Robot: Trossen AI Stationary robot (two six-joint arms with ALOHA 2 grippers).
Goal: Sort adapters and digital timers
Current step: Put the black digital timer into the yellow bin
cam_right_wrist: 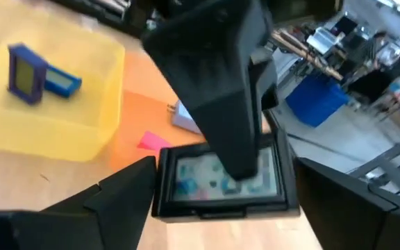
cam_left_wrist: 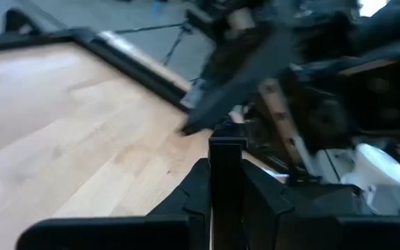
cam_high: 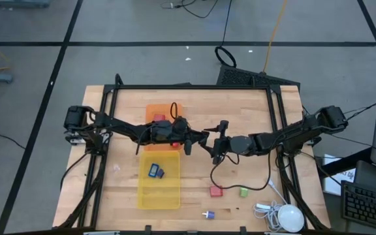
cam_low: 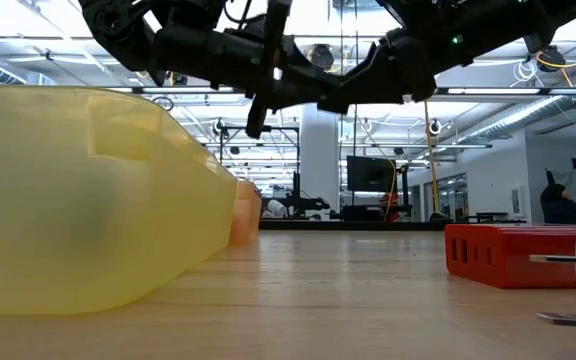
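My left gripper (cam_high: 199, 138) and right gripper (cam_high: 215, 146) meet in the air over the table's middle. The left gripper (cam_left_wrist: 226, 167) is shut on a black digital timer (cam_right_wrist: 200, 177) with a pale display window. The right gripper (cam_right_wrist: 224, 198) is open, with one finger on either side of that timer. Two dark blue timers (cam_high: 156, 171) lie in the yellow tray (cam_high: 168, 196). A red adapter (cam_high: 160, 119) sits in the orange tray (cam_high: 154, 109). Red (cam_high: 216, 191), green (cam_high: 244, 192) and white-purple (cam_high: 207, 215) adapters rest on the table. My left gripper pinches the black timer between its two fingers; in its wrist view the timer's thin edge (cam_left_wrist: 226, 149) stands up between the fingers (cam_left_wrist: 189, 198). One finger (cam_right_wrist: 221, 90) lies across the display face. The timer is lifted clear of the table. My right gripper's fingers (cam_right_wrist: 127, 194) flank the timer's short sides; whether they touch, I cannot tell.
A white round device with a cable (cam_high: 290, 217) lies at the near right corner. Pink (cam_right_wrist: 155, 141) and light blue (cam_right_wrist: 184, 117) adapters show in the orange tray. A dark frame (cam_high: 188, 87) runs along the table's far edge. Bare wood lies far right of the grippers.
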